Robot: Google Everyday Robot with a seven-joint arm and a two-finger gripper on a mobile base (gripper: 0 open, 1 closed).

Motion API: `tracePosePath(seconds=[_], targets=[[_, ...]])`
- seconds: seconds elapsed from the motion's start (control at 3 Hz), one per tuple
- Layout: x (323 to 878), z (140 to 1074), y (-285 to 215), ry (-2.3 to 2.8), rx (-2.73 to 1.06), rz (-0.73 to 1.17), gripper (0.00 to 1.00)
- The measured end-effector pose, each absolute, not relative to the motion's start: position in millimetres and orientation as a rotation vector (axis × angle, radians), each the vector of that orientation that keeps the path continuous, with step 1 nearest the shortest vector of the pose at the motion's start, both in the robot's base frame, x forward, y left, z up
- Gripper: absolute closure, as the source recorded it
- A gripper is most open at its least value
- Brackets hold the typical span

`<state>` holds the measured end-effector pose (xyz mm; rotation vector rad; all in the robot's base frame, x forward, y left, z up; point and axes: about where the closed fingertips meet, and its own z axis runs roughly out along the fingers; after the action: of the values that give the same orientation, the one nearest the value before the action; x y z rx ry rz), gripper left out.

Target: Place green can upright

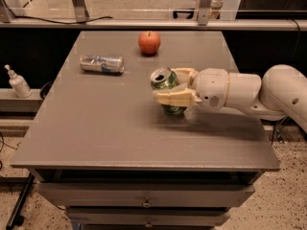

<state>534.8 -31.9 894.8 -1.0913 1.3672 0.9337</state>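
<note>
The green can (165, 82) stands roughly upright, leaning a little left, at the middle right of the grey table (96, 128), its bottom at or just above the tabletop. My gripper (173, 86) reaches in from the right on the white arm (249, 92). Its cream fingers (173, 98) are opening around the green can, one in front and one behind. The can's lower part is partly hidden by the front finger.
A silver-and-blue can (101, 63) lies on its side at the back left of the table. A red apple (149, 42) sits at the back middle. A white bottle (18, 82) stands on a ledge left of the table. Drawers (144, 202) are below the front edge.
</note>
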Motion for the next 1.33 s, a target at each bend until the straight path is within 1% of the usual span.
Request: tracePosePath(seconds=[0.33,1.0,1.33], targets=[[533.7,889.2,-36.4,1.378,-1.090,0.939,0.57],[533.7,893.2,-36.6,1.378,-1.090,0.939,0.13],[526.3,874.6,-57.3,1.434,-1.084,0.923,0.00]])
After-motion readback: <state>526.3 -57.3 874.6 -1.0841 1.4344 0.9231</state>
